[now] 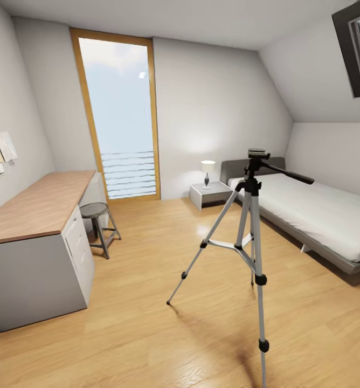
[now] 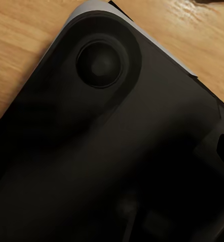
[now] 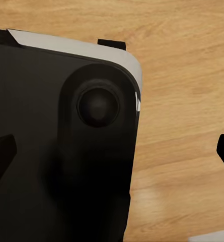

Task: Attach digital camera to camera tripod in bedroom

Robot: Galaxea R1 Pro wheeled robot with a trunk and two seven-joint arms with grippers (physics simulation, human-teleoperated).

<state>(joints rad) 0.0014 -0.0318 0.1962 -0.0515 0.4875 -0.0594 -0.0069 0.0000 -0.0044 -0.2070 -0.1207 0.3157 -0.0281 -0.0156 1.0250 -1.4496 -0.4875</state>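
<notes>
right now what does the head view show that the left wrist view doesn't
Head view: the silver-legged camera tripod with black pan head, grey low bed, wood-topped white desk, grey metal stool, wood-framed tall window. Left wrist view: a dark rounded robot body panel close up. Both share the light wood floor.

camera tripod (image 1: pixel 249 231) | upright, silver legs spread; black pan head | wood floor beside bed

Open floor (image 1: pixel 147 323) round tripod (image 1: pixel 250 226)
</notes>
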